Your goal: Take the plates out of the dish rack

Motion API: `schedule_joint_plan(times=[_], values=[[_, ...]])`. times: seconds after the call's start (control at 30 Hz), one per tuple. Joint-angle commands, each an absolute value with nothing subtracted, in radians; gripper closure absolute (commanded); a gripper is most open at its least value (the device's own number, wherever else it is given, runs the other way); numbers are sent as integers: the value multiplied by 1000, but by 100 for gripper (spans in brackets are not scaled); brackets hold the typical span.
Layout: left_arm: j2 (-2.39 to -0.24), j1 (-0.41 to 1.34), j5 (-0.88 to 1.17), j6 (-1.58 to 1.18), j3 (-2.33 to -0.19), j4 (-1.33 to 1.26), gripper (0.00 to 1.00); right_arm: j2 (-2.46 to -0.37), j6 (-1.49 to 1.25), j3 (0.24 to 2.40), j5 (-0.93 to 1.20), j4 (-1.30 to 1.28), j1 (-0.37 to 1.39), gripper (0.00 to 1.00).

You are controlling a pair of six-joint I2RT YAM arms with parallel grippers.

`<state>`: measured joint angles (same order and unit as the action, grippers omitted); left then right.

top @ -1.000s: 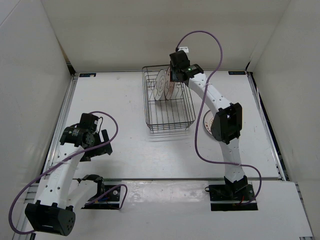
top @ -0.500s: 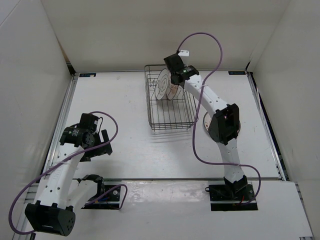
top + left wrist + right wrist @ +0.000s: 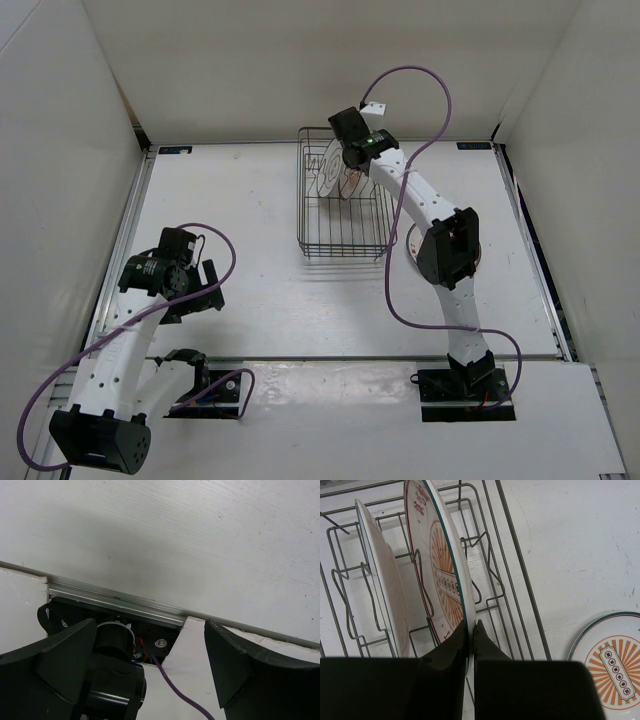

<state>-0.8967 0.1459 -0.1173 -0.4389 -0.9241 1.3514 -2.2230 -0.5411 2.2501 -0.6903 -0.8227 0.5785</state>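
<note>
Roughly a third done: got one unloaded plate [image 3: 610, 665] flat on the table [image 3: 230, 200] at four o'clock of the dish rack [image 3: 345, 225]. Pinching the three o'clock plate [image 3: 447, 575] in the rack by its rim with the right gripper [image 3: 469, 630], closed tight on it. Not touching the nine o'clock plate [image 3: 382, 590] yet. Idling the left gripper [image 3: 150, 645], spread wide, empty.

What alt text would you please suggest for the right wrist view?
The right end effector pinches the rim of an upright plate in the rack. A second plate stands left of it; a third plate lies flat on the table outside.
</note>
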Motion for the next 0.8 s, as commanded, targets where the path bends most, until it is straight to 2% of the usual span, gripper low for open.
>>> schedule_joint_plan(times=[0.0,0.43,0.77], values=[[-880,143,-104,-445,-922,1373,0,-2149,-615,2313,-730,-776,571,100],[-876,143,-81,-456,-910,1359,0,-2102,-427,2342,-725,-598,598,100],[-864,143,-66,-466,-907,1364,0,-2048,-109,2333,-931,-437,617,100]])
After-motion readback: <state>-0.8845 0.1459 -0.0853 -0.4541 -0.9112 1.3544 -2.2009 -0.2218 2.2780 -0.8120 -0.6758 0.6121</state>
